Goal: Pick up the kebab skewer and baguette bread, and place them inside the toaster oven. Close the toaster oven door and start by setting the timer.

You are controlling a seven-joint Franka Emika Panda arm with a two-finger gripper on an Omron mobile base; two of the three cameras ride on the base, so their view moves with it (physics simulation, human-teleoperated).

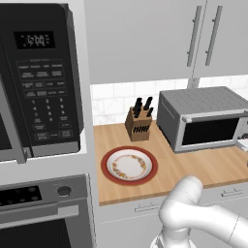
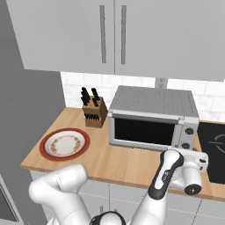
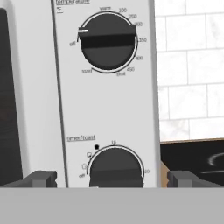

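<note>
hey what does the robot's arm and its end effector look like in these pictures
The arm is glossy white, built of rounded tube-like segments with bulging elbows, and has dark grey to black joint sections, one forming a black stripe along the forearm. A black round cap sits on the wrist. The end effector has two small, blocky dark grey fingertips. No cables are visible.

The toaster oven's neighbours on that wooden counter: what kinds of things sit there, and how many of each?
Toaster oven: 1
Knife block: 1
Red-rimmed plate: 1
Total: 3
</note>
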